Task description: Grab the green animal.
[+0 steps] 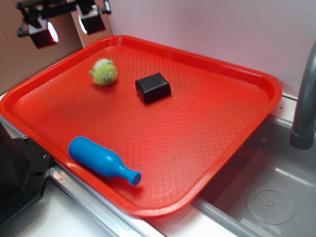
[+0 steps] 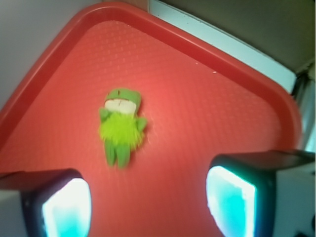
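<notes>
Fingers (image 2: 66,205) of the gripper (image 1: 66,22) stand well apart, and we see nothing between them; the gripper hangs above the far left corner of the red tray (image 1: 222,163). Just right of it, we find the green animal (image 1: 103,72) lying on the tray's far left part, apart from the fingers. In the wrist view the green animal (image 2: 121,126) lies on the tray beyond the two fingers, nearer the left one. Right of it sits a black block (image 1: 153,87), near but not touching. At the near edge lies a blue bottle-shaped toy (image 1: 101,160) on its side. Rightmost we see a grey sink (image 1: 276,197).
</notes>
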You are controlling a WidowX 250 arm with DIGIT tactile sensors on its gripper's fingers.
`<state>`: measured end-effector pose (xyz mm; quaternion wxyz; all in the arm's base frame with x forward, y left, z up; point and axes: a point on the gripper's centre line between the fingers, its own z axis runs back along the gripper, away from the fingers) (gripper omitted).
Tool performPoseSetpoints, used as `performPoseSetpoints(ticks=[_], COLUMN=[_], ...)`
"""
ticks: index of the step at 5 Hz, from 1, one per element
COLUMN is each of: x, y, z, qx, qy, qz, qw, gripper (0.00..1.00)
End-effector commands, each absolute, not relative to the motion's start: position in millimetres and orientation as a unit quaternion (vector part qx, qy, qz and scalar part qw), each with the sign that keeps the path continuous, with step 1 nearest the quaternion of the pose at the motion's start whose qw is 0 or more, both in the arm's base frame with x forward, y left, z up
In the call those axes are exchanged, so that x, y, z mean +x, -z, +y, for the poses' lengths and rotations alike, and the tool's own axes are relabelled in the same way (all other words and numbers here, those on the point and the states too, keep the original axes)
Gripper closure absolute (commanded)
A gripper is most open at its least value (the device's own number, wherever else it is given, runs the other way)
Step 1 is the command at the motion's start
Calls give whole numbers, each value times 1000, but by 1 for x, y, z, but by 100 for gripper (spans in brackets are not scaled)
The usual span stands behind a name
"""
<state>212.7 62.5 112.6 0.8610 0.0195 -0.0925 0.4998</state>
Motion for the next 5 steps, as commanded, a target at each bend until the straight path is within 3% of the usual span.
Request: performPoseSetpoints(ticks=[1, 2, 4, 5], x=[236, 244, 247, 244], y=[-76, -53, -31, -27], z=[82, 90, 98, 96], qx=[-2, -11, -35, -35], qy=[-535, -559, -580, -581], qz=[-92, -80, -80, -75], qw=[840, 825, 810, 809], gripper=[0, 0, 0, 100])
